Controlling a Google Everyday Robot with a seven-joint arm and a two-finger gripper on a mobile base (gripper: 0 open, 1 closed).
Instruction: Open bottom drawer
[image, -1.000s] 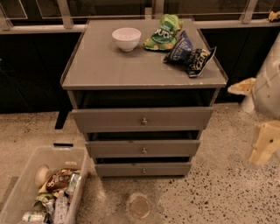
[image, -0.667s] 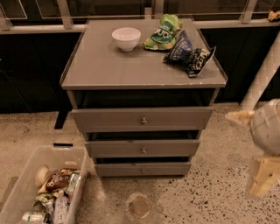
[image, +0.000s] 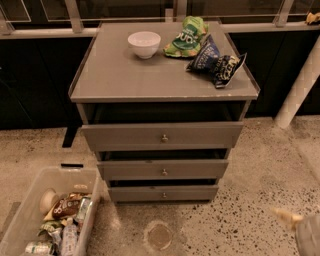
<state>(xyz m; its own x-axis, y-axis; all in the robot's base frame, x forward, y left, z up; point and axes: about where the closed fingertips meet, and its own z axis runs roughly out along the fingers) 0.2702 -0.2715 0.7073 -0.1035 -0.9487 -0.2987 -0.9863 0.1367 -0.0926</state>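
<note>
The grey cabinet (image: 150, 80) has three drawer fronts stacked below its top. The bottom drawer (image: 145, 193) is the lowest and narrowest front, with a small round metal knob (image: 164, 195). Its front sits about flush with the cabinet, just above the floor. Above it are the middle drawer (image: 130, 170) and the top drawer (image: 125, 136). My gripper (image: 295, 224) shows only at the lower right corner of the camera view, low over the floor. It is well to the right of the bottom drawer and in front of it, touching nothing.
On the cabinet top are a white bowl (image: 144, 43), a green chip bag (image: 187, 36) and a dark blue chip bag (image: 216, 61). A clear bin (image: 30, 195) of cans and wrappers stands on the floor at lower left. A white pole (image: 300, 90) rises at right.
The arm has dropped from beside the cabinet's right edge down toward the lower right corner, so most of it is now out of view. The drawers have not moved.
</note>
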